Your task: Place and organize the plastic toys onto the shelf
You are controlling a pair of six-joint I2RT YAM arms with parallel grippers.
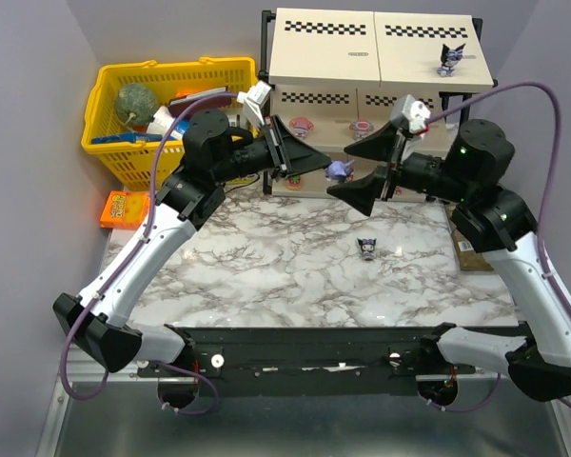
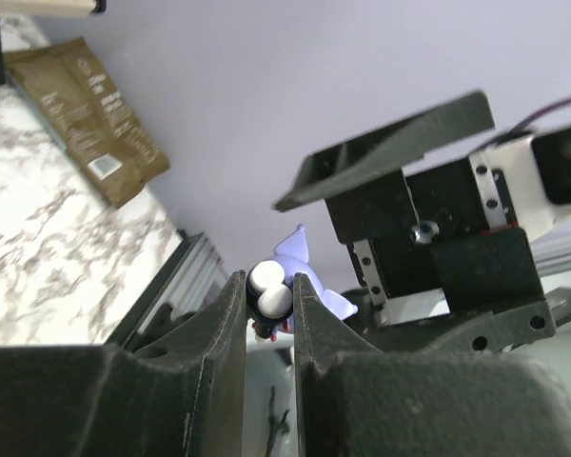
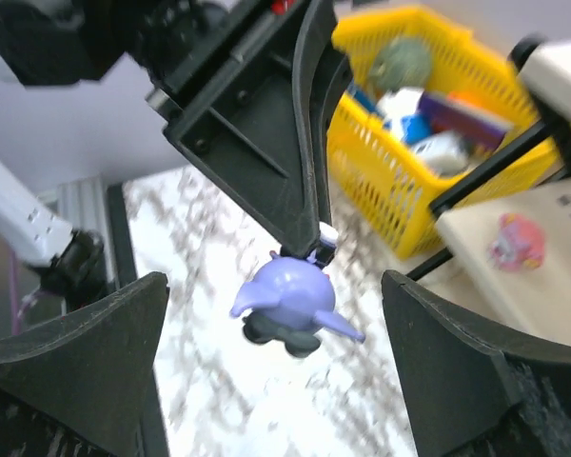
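My left gripper [image 1: 316,164] is shut on a purple pointed-eared figurine [image 1: 337,171], held in the air in front of the shelf [image 1: 371,57]. It shows between my left fingertips [image 2: 269,297] and hangs between the jaws in the right wrist view [image 3: 290,300]. My right gripper [image 1: 360,171] is open, its jaws either side of that figurine without touching it. A second dark figurine [image 1: 368,248] stands on the marble table. A third [image 1: 449,59] stands on the shelf's top board. Pink figurines [image 1: 302,125] [image 1: 364,128] sit on the middle tier.
A yellow mesh basket [image 1: 114,81] with larger items stands at the back left. An orange packet [image 1: 124,208] lies left of the marble mat. A brown pouch [image 1: 474,255] lies at the right, beside the shelf.
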